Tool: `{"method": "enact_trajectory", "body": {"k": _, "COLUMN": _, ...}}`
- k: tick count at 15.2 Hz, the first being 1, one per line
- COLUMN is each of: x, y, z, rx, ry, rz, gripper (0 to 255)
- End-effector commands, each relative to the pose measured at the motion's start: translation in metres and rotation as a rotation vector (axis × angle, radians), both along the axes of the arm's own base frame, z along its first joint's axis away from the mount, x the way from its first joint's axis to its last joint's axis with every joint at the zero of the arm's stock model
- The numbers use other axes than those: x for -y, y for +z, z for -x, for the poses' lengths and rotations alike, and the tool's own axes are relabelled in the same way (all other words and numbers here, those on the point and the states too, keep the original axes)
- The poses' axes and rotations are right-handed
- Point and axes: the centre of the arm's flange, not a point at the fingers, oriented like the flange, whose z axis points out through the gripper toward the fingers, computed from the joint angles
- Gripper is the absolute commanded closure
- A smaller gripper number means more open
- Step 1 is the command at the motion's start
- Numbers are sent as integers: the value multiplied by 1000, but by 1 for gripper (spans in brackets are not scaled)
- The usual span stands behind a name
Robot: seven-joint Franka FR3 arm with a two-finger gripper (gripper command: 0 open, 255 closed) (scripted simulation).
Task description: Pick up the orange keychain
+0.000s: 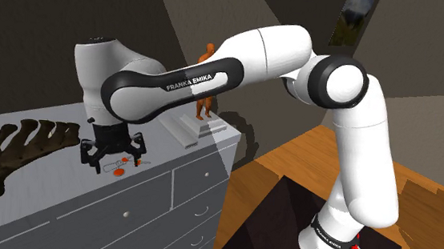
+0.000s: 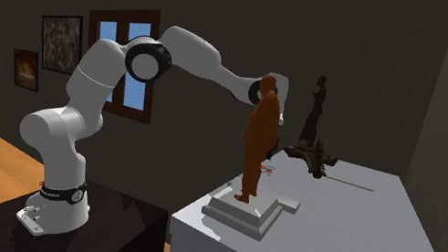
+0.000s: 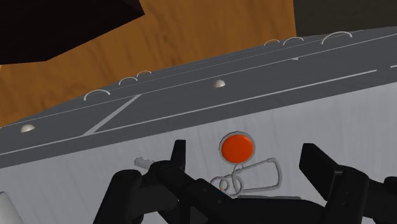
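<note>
The orange keychain (image 3: 237, 147) is a small orange disc on a thin wire ring. It lies flat on the grey dresser top (image 3: 76, 170), close to the front edge. My black gripper (image 3: 249, 167) hangs just above it, open, and the disc and ring sit between the two fingers (image 3: 178, 156) without touching either. In the shoulder view the gripper (image 1: 112, 155) points down over the keychain (image 1: 121, 169) on the dresser (image 1: 63, 189).
An orange figure (image 1: 206, 78) on a white stepped base (image 1: 200, 128) stands at the dresser's end, under my forearm. A dark skeleton model (image 1: 13, 152) lies on the top beyond the gripper. Drawer fronts with knobs (image 3: 219, 83) drop to a wooden floor (image 3: 191, 32).
</note>
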Motion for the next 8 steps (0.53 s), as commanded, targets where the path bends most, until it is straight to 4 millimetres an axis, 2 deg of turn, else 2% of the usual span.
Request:
{"method": "enact_trajectory", "body": {"k": 1, "x": 0, "y": -11, "z": -1, "rx": 0, "ry": 0, "rz": 0, "gripper": 0}}
{"method": "enact_trajectory", "body": {"k": 2, "x": 0, "y": -20, "z": -1, "rx": 0, "ry": 0, "rz": 0, "gripper": 0}}
{"method": "enact_trajectory", "body": {"k": 4, "x": 0, "y": -20, "z": -1, "rx": 0, "ry": 0, "rz": 0, "gripper": 0}}
{"method": "enact_trajectory", "body": {"k": 5, "x": 1, "y": -20, "z": -1, "rx": 0, "ry": 0, "rz": 0, "gripper": 255}}
{"method": "enact_trajectory", "body": {"k": 8, "x": 1, "y": -21, "z": -1, "rx": 0, "ry": 0, "rz": 0, "gripper": 255}}
